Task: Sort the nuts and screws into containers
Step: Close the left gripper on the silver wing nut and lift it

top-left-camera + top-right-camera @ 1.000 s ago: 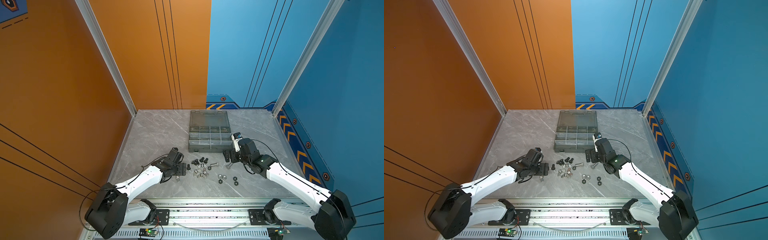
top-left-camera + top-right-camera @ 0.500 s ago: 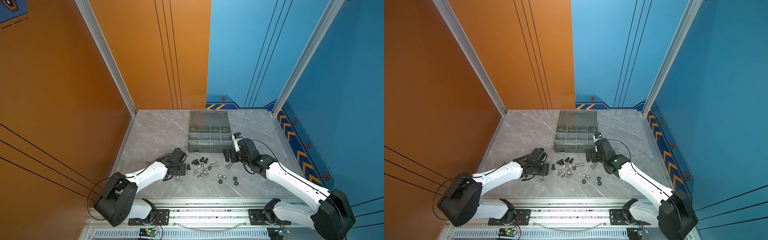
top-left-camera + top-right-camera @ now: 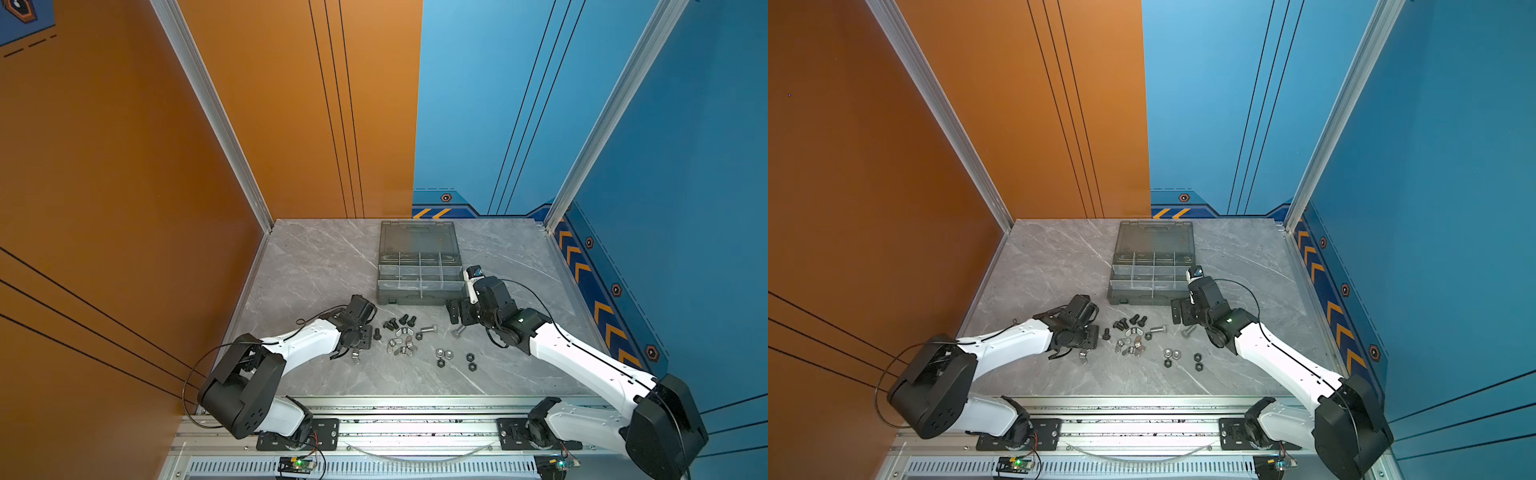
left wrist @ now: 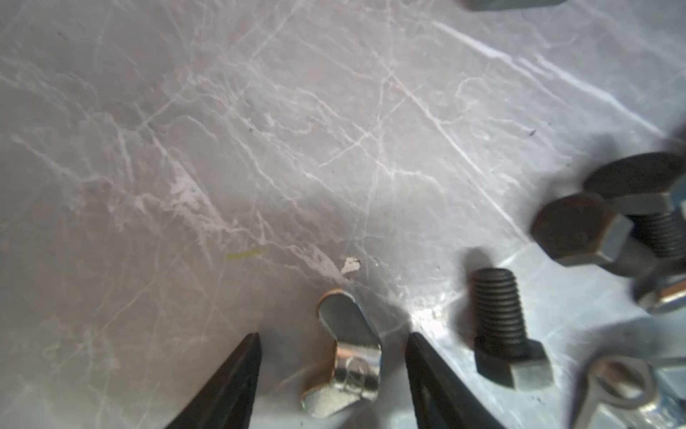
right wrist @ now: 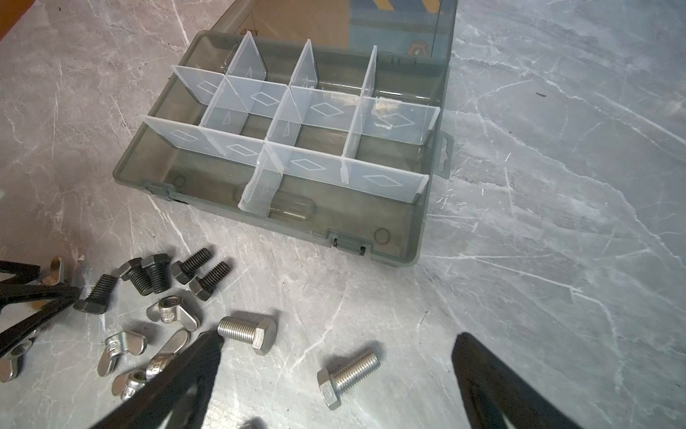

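L gripper (image 4: 334,336) open, fingers either side of a wing nut (image 4: 349,356) on the table (image 4: 260,148), not touching it. R gripper (image 5: 337,337) wide open over a silver bolt (image 5: 349,375). Other bolts (image 5: 156,276) & nuts (image 3: 444,353) lie loose in front of the open case (image 5: 415,237).

I look down on a grey marble-patterned tabletop (image 3: 324,266), veined with white, in both top views. From 9 to 12 o'clock stands a flat orange wall panel (image 3: 291,104) ruled with thin black lines. From 12 to 3 o'clock I see matte blue wall panels (image 3: 457,104). A silver aluminium corner post (image 3: 212,112) rises at 11 o'clock, and its twin post (image 3: 607,112) at 1 o'clock. A dark blue skirting band with orange chevrons (image 3: 600,309) lines the foot of the 3 o'clock wall, dotted with small black-and-orange hexagon badges (image 3: 616,289). In the left wrist view I make out a small white chip (image 4: 350,265) and a faint yellow-green streak (image 4: 243,254) on the marble.
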`<state>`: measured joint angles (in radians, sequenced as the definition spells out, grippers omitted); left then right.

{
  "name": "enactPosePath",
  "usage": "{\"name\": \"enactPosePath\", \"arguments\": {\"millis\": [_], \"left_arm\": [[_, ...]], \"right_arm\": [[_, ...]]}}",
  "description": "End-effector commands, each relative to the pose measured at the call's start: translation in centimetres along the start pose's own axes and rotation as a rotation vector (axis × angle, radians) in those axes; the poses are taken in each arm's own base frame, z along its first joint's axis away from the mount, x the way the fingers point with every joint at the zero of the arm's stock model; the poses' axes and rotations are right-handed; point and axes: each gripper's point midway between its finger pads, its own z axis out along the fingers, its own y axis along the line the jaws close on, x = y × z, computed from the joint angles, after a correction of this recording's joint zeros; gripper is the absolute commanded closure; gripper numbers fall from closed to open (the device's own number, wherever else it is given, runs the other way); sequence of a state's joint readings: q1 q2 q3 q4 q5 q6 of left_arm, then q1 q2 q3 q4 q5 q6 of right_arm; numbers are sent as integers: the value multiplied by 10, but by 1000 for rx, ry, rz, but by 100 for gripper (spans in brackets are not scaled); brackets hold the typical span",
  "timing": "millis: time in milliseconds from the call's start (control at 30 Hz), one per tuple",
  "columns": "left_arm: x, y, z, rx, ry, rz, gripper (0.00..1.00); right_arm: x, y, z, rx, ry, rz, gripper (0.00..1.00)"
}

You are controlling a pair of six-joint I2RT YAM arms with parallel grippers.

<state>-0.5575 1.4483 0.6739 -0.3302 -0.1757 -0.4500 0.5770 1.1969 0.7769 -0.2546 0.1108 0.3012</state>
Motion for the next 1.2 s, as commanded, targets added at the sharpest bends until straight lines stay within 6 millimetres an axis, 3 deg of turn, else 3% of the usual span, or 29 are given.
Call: {"name": "enactPosePath", "arguments": {"millis": [0,1167], "left_arm": [[-11,-1,-1,-14,-20,15,37],[-1,-3,2,13,48,22,63]], "right_arm": [[1,-4,1,35,7,17,0],[5,-16,-4,73,3,35,1]]}}
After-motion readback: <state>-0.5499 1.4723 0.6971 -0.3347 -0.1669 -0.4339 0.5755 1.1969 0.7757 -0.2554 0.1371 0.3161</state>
